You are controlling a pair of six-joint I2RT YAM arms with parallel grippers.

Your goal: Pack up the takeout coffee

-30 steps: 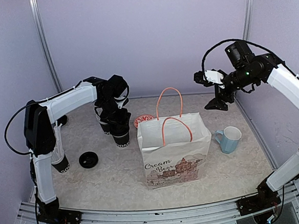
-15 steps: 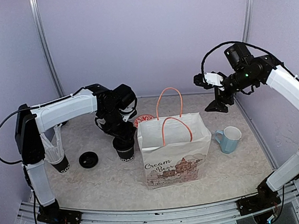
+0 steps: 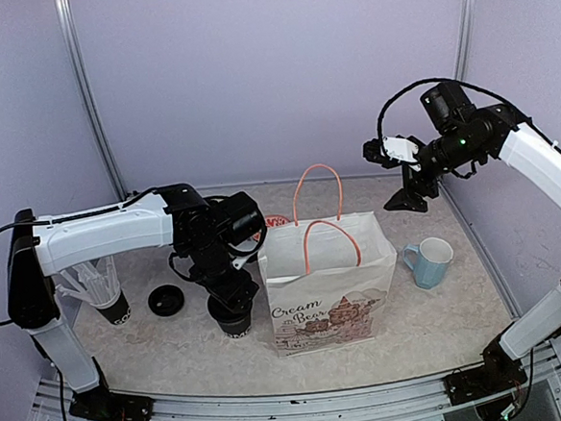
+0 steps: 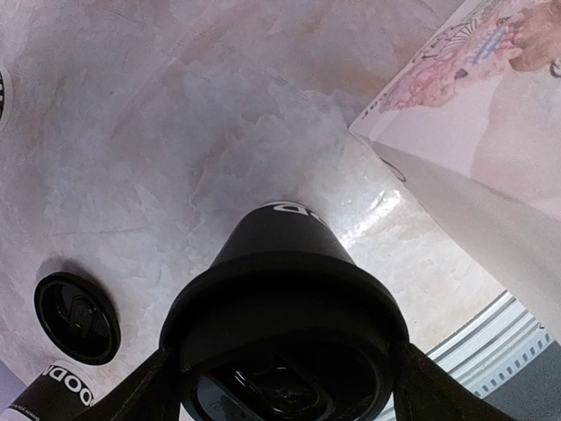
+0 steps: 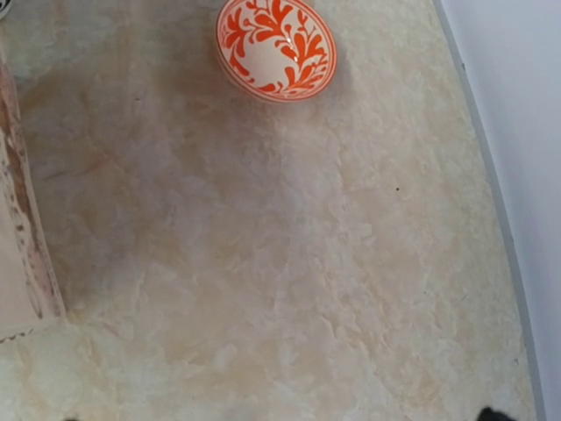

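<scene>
One takeout coffee (image 3: 233, 322), a black cup with a black lid, is low over the table just left of the paper bag's (image 3: 328, 276) front corner. My left gripper (image 3: 233, 296) is opening around it from above. In the left wrist view the cup (image 4: 282, 263) fills the lower middle, with a finger (image 4: 145, 390) at each side of its lid. Whether its base touches the table I cannot tell. My right gripper (image 3: 406, 194) hangs open high behind the bag, holding nothing. Only its fingertips' edges show at the bottom corners of the right wrist view.
The bag (image 4: 491, 132) stands open with orange handles. A loose black lid (image 3: 165, 299) (image 4: 77, 317) and a black cup of white straws (image 3: 108, 298) lie to the left. A light-blue mug (image 3: 430, 261) stands right of the bag. An orange-patterned bowl (image 5: 276, 48) sits behind the bag.
My left arm has carried the lidded cup forward to beside the bag's front left corner. The right arm has stayed still.
</scene>
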